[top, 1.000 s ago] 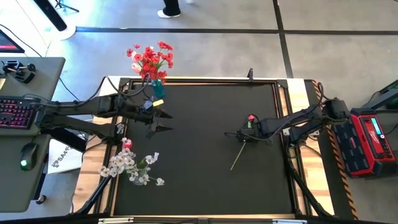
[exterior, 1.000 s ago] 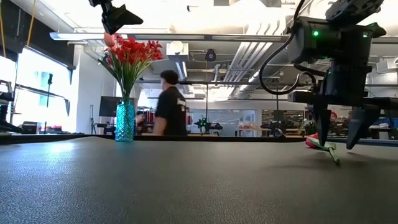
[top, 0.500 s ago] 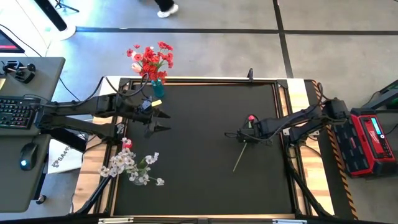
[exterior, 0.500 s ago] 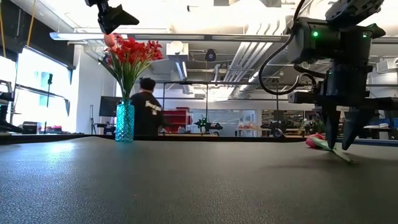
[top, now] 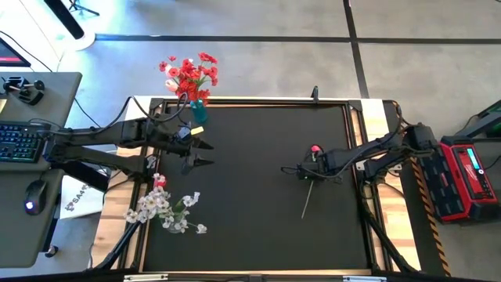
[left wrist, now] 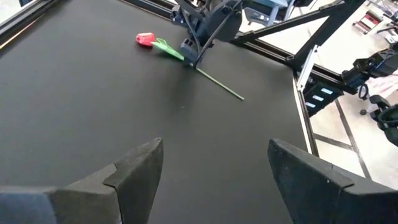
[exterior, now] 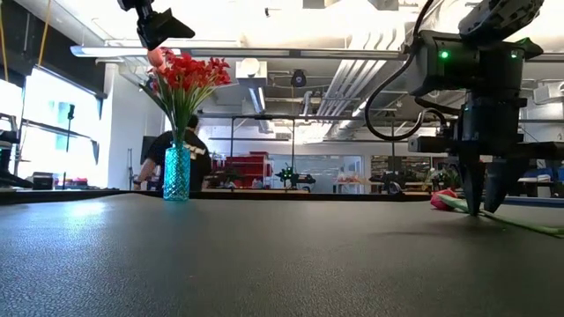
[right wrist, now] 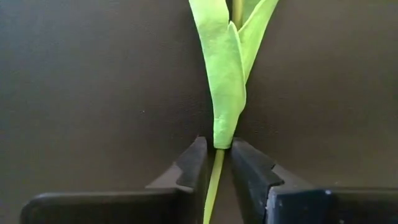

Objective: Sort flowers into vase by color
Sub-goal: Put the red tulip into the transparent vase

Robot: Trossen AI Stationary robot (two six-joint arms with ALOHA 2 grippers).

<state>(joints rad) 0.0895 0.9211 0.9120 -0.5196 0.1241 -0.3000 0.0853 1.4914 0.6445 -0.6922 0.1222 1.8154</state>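
A red tulip-like flower lies on the black table toward its right side, its bud (top: 315, 149) toward the far edge and its green stem (top: 306, 202) running toward the near edge. My right gripper (top: 306, 174) stands over it, pointing down, shut on the stem (exterior: 520, 225). My left gripper (top: 205, 153) hovers open at the table's left, near a blue vase (exterior: 176, 172) holding red flowers (top: 188, 74). From the left wrist view the bud (left wrist: 144, 40) and my right gripper (left wrist: 189, 59) are seen far off. My right gripper pinches the flower's stem (right wrist: 213, 177) between its two fingers (right wrist: 194, 163), just below the base of the green leaf (right wrist: 227, 93). The fingers come from above, pointing down, and lie across the stem. Bud (exterior: 441, 201) and stem rest on the table.
A spray of white blossoms (top: 168, 207) with a pink bud (top: 160, 182) stands at the table's left near corner. A person (exterior: 172, 150) moves in the room behind the blue vase. A keyboard and mouse sit on a desk (top: 47, 86) left of the table.
My right gripper has shut on the flower's stem without moving away. The stem has swung about the gripper, its free end going toward the table's right edge, while the bud has stayed nearly in place.
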